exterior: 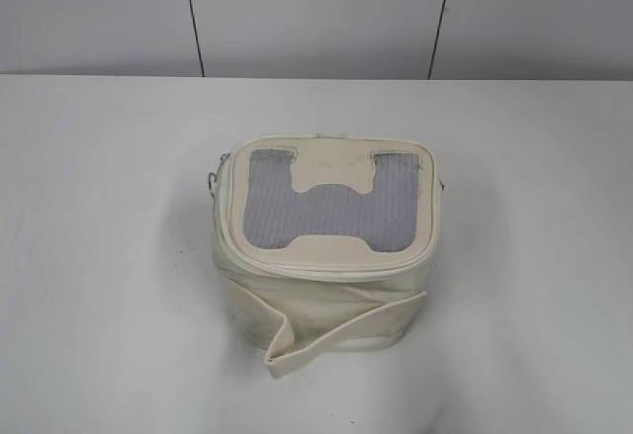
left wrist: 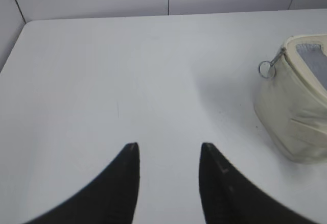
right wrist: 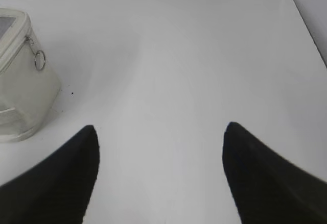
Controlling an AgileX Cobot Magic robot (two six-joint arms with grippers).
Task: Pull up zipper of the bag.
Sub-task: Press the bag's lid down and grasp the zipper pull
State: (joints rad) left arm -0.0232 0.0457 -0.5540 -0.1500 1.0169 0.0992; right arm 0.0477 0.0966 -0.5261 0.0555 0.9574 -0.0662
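Looking at the whole job: it has hardly begun, I think; nobody is touching the bag.
Table [exterior: 89, 256]: big and white, with the bag on it.
Bag [exterior: 326, 256]: small, cream and boxy, sitting in the middle of the table with its grey mesh top up.
Strap [exterior: 341, 335]: flat and cream, lying across the front of the bag.
Left hand [left wrist: 168, 150]: fingers a little apart, holding nothing, well away from the bag.
Right hand [right wrist: 161, 129]: fingers spread wide, holding nothing, also well away.
Zipper [exterior: 326, 268]: runs round the top rim; I cannot tell how much is shut.
Ring [left wrist: 266, 70]: small and silver, hanging at the bag's side.
Left to do: reach in, grab a pull, slide it.
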